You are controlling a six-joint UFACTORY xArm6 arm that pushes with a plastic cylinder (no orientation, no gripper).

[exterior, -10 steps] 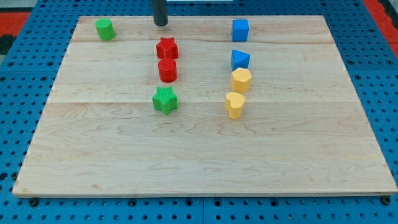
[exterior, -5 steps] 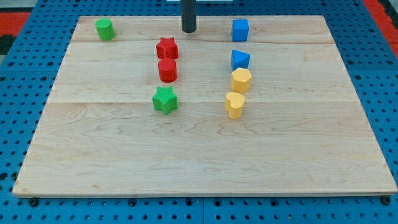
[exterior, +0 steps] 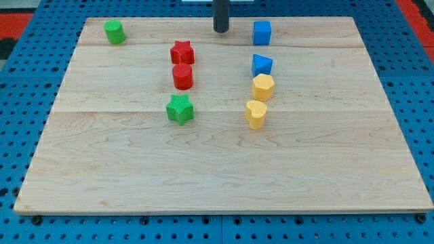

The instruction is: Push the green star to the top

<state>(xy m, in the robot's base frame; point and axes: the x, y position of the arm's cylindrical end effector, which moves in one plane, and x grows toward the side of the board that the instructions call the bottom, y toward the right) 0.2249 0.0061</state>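
- no pincer here — just my tip (exterior: 221,30) at the view's top, left of the blue cube (exterior: 262,32), well apart from the green star (exterior: 180,109) at mid-board.
- risk: the red cylinder (exterior: 182,76) and red star (exterior: 182,52) sit directly above it — a straight push would jam them.
- wooden board (exterior: 102,169) on blue pegboard (exterior: 13,135).

Red star (exterior: 182,52) above red cylinder (exterior: 182,77)

Single camera, raised before board's (exterior: 224,176) near edge, angled down, whole board framed.
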